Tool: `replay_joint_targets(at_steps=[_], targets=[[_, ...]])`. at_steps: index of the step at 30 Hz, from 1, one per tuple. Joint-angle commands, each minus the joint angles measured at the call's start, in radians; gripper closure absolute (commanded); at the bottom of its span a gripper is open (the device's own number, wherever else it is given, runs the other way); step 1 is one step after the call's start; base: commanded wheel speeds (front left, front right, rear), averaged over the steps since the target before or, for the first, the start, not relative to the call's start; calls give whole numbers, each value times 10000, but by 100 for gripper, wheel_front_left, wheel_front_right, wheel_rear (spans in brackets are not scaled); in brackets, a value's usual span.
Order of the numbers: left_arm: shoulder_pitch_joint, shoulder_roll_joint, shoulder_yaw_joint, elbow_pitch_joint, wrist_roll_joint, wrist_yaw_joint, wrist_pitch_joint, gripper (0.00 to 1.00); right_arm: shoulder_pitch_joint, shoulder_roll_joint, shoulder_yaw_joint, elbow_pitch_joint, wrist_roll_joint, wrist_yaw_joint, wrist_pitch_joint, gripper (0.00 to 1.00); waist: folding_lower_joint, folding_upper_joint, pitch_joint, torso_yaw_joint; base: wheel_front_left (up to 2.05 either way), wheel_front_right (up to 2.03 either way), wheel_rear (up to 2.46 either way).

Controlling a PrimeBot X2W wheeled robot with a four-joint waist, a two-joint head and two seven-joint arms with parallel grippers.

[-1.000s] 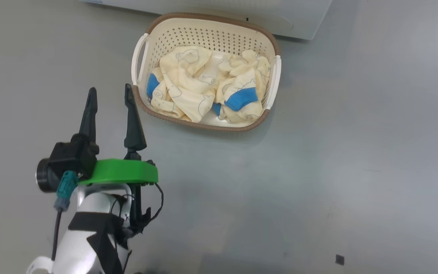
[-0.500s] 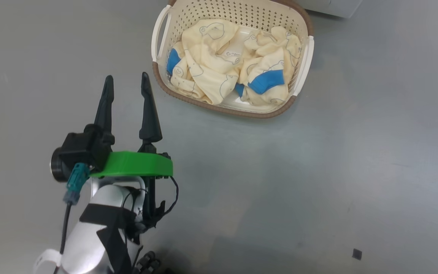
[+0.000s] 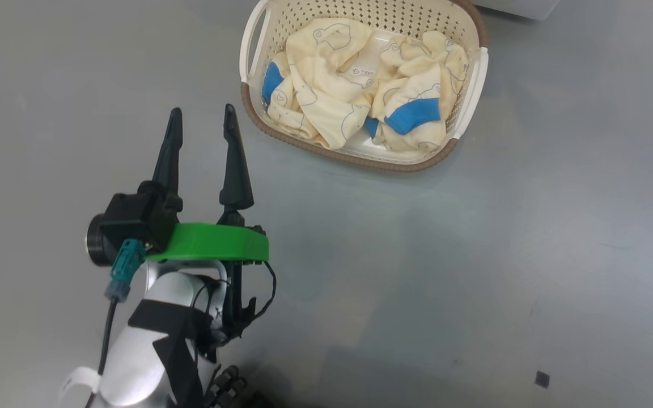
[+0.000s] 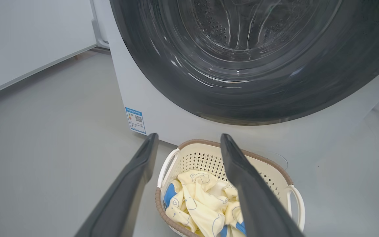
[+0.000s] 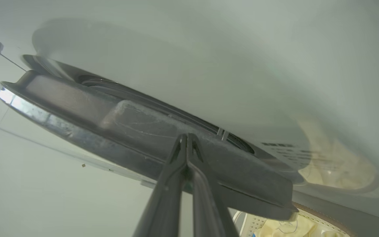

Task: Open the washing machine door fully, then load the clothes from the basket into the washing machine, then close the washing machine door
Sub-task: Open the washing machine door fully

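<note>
- Head view, lower left of frame: left gripper [image 3: 201, 113] over the grey floor [image 3: 474, 272], fingers pointing up the frame. Jaws spread wide, nothing between them.
- A green collar [image 3: 207, 249] rings the wrist behind the fingers, with a pale forearm below it running to the bottom edge.
- Just up and right of the fingertips: the basket [image 3: 355, 161] stands on the floor at top centre. The right-hand fingertip is close to its brown rim but apart from it.
- The clothes [image 3: 326, 102] lie crumpled inside the basket, cream with blue cuffs showing left and centre. All of them are within the rim.
- Left wrist view: the basket is at bottom centre between the two fingers. Right behind it rises the white front of the washing machine [image 4: 163, 112]. A small blue label [image 4: 135, 120] sits at the front's lower left corner.
- Upper half of that view: the washing machine door [image 4: 179, 92] covers the drum opening, black rim around clear glass, steel drum visible through it. Latched or slightly ajar: cannot tell.
- Right wrist view: right gripper [image 5: 187, 135] at centre, fingers pressed together and holding nothing visible. Its tips are at the door's dark edge, seen side-on with a bright metal rim. Contact cannot be told.
</note>
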Motion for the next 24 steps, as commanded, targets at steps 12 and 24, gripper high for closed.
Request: replay_joint_targets(at_steps=[12, 24], targets=[[-76, 208, 61, -325, -233, 84, -67, 0, -656, 754, -610, 903, 1067, -29, 1159, 100, 0, 0, 7, 259, 0, 0, 0], [28, 208, 6, -364, -203, 96, -67, 0, -1129, 1377, -932, 2480, 2117, -29, 2684, 100, 0, 0, -76, 348, 0, 0, 0]])
